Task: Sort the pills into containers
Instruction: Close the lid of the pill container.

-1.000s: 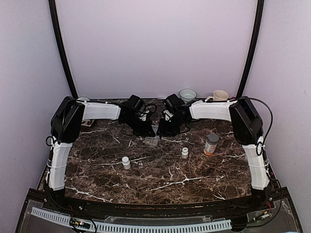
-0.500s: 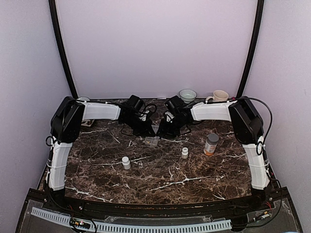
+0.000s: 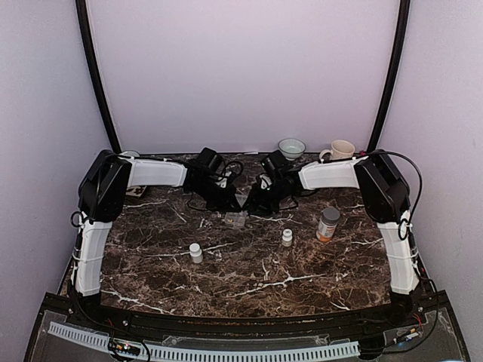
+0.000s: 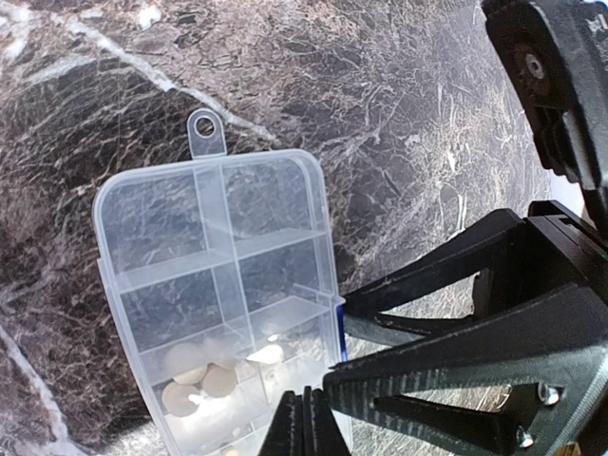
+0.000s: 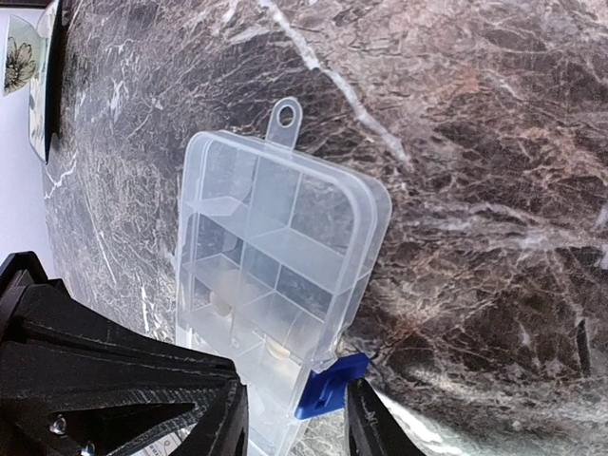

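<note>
The clear pill box [image 3: 235,219] lies flat on the marble table between both grippers, its lid down. In the left wrist view the box [image 4: 190,237] holds several cream pills [image 4: 195,380] in a near compartment. My left gripper [image 4: 306,427] is shut, its tips over the box's near edge. In the right wrist view the box [image 5: 285,228] shows pills [image 5: 277,350] and a blue latch [image 5: 331,385]. My right gripper [image 5: 296,427] is open, and its fingers [image 5: 366,423] straddle the latch corner. Both grippers also show in the top view, the left [image 3: 225,202] and the right [image 3: 253,202].
Two small white bottles [image 3: 195,252] [image 3: 287,237] stand in the middle of the table. An orange bottle with a grey cap [image 3: 327,224] stands at the right. A bowl [image 3: 291,147] and a mug [image 3: 341,148] sit at the back edge.
My right arm has shifted slightly to the right and its gripper has settled lower at the box. The left arm and the box have stayed put.
</note>
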Controlling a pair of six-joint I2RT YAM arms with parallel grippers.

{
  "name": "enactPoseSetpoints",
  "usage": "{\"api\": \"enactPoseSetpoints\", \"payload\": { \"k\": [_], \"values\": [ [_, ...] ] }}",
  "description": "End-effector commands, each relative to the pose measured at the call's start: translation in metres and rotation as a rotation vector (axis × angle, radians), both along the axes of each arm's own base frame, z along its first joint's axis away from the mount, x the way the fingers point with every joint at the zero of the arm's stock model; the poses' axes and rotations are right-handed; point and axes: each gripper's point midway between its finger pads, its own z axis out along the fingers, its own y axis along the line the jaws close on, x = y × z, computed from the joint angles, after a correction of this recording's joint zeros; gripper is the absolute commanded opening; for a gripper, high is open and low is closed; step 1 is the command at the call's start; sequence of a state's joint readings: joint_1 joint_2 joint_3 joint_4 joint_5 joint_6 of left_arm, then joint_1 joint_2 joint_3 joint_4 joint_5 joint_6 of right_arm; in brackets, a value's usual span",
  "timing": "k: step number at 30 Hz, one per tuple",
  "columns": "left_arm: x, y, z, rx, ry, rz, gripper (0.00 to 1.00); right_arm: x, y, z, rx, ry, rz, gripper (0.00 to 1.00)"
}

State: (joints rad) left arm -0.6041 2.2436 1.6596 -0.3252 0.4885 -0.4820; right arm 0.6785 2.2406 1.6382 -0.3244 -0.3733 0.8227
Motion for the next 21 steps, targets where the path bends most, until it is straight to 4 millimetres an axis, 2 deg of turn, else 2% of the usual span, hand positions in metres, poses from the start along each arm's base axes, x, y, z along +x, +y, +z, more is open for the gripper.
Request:
{"api": "enactPoseSetpoints", "payload": {
  "k": [1,9,21],
  "values": [
    [-0.012,0.011,-0.009,0.052,0.027,0.000,0.02,-0.002,0.007,-0.011,0.047,0.032,-0.008,0.36],
    [-0.011,0.014,-0.007,0.070,0.016,0.002,0.02,-0.005,0.006,-0.028,0.046,0.080,-0.023,0.36],
    [-0.005,0.018,0.016,0.074,-0.048,0.021,0.04,-0.012,-0.003,-0.051,-0.016,0.141,-0.037,0.35]
  ]
}}
